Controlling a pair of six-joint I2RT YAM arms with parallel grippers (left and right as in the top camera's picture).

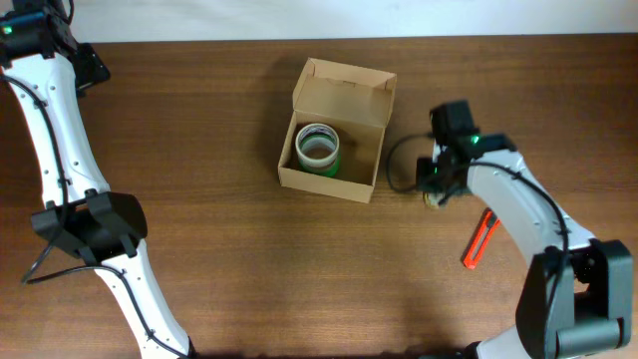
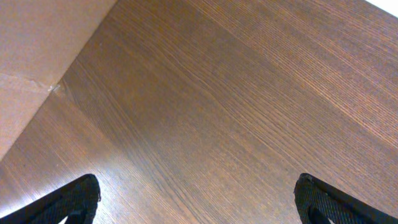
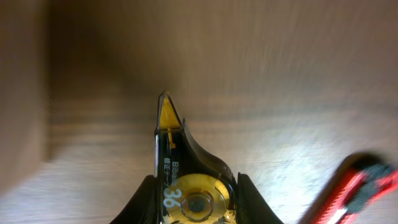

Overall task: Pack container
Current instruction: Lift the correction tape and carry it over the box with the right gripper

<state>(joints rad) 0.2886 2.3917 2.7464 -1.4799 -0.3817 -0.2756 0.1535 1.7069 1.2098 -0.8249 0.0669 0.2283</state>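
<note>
Broadly, the wooden table (image 1: 199, 229) carries the container (image 1: 324, 185) near the middle of its far edge. Its flap lid stands open toward that edge, and a green tape roll (image 1: 319, 168) already lies in its left half.

The right gripper (image 1: 437, 187), just beside the box toward the right edge, is clenched on a yellow correction tape dispenser (image 3: 186, 180), low over the wood. To do this well, I would:

- raise the dispenser clear of the box's right wall
- bring it over the bare floor right of the roll
- lower it before letting go
- stay away from the flap

The left gripper (image 2: 199, 202) hangs released over bare wood near the far left corner. A red-handled tool (image 1: 480, 240) lies toward the right edge.
</note>
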